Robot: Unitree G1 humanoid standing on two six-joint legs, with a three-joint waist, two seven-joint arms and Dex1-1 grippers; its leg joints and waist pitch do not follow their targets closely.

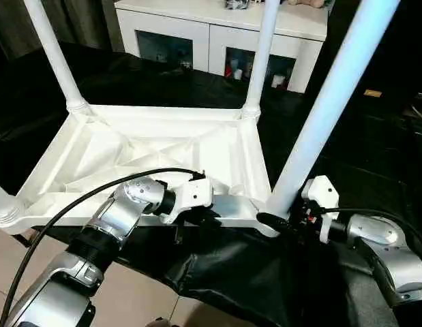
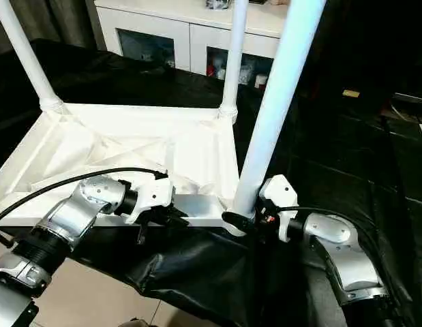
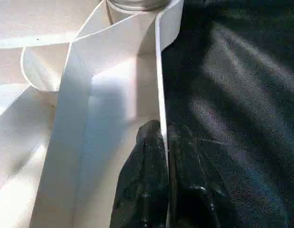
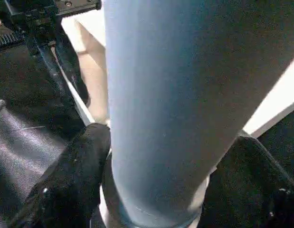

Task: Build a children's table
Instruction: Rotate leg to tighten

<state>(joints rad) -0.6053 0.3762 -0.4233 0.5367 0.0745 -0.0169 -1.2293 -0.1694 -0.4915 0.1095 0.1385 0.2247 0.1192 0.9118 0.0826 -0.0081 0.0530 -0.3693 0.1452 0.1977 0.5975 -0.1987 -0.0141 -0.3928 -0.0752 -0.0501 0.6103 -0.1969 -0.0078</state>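
**Legs fence the upturned table**

Upright legs (image 1: pixel 333 102) stand at the corners of the upside-down children's table (image 1: pixel 129 153); its ribbed hollow between them lies open from above. The white cabinet (image 1: pixel 217 30) blocks the far side. Black cloth (image 1: pixel 374 129) to the right lies unobstructed.

Silver ribbed forearms (image 1: pixel 115 218), white wrist housings, looping black cables, black-fingered tools.

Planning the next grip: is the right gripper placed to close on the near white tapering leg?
Probably yes. The right gripper has its black fingers on either side of the near white tapering leg at its base, the leg between them.
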